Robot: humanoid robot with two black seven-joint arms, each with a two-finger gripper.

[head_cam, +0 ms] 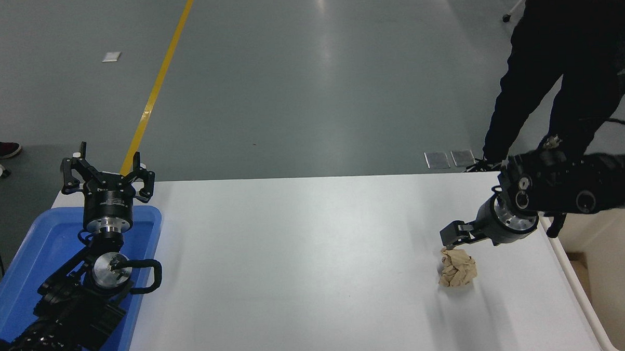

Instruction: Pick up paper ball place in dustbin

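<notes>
Wrinkly brown paper ball (457, 267) sits on the white worktop (305, 259) at the lower right of the frame. Right black end effector (448, 238) hangs just above its top edge, holding nothing; how wide it is open, I cannot tell. Big cream-white plastic dustbin (581, 285) stands at the right edge. Left black end effector (106, 175) is spread open and empty over the blue plastic tray (29, 258) at the lower left.

Beyond my white table (305, 259) lies a glossy grey floor (315, 92) catching overhead light, crossed by a yellow line (158, 87); a person in black (563, 68) stands far right.
</notes>
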